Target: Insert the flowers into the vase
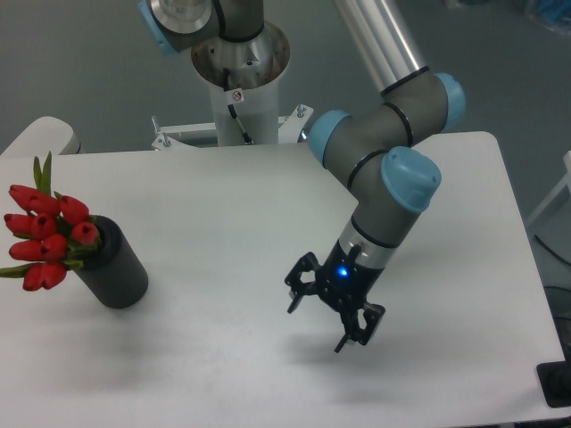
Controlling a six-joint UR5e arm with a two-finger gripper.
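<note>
Flowers (46, 234) sit in the vase (114, 267) at the table's (223, 196) left edge: red tulip buds bunched tight, green leaves poking up, the black cylinder tilted. Gripper (326, 312) hangs well apart to the right, fingers spread, holding nothing.

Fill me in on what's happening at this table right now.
Nothing is being handled at this moment. The flowers already sit in the vase at the table's left side, red buds sticking out of its mouth. The gripper is open and empty, hanging above the table well to the right of the vase, touching neither it nor the flowers. The insertion looks done.
</note>
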